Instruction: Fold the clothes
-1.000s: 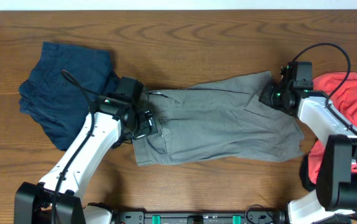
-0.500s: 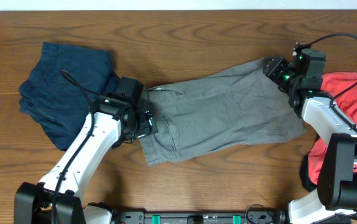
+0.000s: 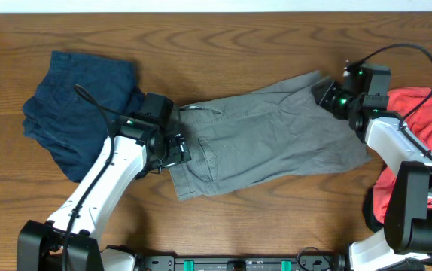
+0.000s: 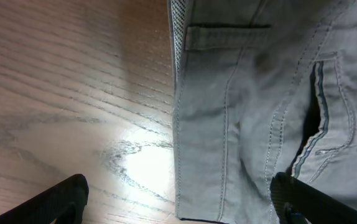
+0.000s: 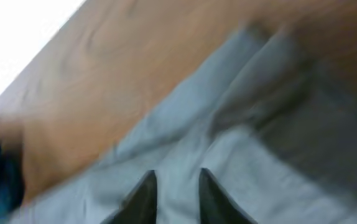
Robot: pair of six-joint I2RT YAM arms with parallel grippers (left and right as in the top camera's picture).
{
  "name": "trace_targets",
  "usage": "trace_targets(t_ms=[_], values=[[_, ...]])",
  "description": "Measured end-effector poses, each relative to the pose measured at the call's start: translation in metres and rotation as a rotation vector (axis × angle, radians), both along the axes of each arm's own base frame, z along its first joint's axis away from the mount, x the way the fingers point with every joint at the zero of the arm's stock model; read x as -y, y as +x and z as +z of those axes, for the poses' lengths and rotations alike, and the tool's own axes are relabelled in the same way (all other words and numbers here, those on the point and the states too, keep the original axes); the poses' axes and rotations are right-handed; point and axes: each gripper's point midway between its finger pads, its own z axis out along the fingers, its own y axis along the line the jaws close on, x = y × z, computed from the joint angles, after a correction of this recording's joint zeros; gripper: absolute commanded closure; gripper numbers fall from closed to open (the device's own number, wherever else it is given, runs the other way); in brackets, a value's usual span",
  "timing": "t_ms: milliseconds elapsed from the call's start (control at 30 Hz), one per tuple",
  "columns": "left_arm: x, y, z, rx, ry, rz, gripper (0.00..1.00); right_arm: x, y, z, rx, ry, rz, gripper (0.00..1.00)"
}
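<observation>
The grey shorts (image 3: 269,139) lie folded in half lengthwise on the worktop (image 3: 223,38), with the navy garment (image 3: 73,105) and red T-shirt (image 3: 427,128) waiting (both crumpled). My left end effector (image 4: 178,196) is spread; for my right end effector (image 5: 173,190) I cannot tell.

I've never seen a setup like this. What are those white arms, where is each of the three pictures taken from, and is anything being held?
Those are two robot arms, each ending in a two-fingered gripper. The wide picture looks down from above a wooden table. On it lie grey shorts in the middle, a dark navy garment on one side and a red T-shirt on the other. The other two pictures come from small cameras on the wrists. The left gripper is open over the shorts' waist end and holds nothing. The right gripper has its fingers close together at the shorts' far corner. That picture is too blurred to show whether they pinch the cloth.
</observation>
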Motion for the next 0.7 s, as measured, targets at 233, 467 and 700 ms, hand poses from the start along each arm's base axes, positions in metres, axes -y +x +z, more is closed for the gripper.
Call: trace_targets(t_ms=[233, 467, 700], values=[[0.004, 0.014, 0.002, 0.057, -0.017, -0.001, 0.02, -0.003, -0.081, -0.049, -0.374, -0.075, 0.064, 0.9], [0.009, 0.025, -0.012, 0.051, -0.023, -0.002, 0.02, 0.012, -0.096, -0.059, -0.436, -0.174, 0.053, 0.87], [0.023, 0.021, -0.05, -0.067, -0.08, -0.002, 0.02, 0.015, -0.096, -0.06, -0.436, -0.198, 0.049, 0.84]])
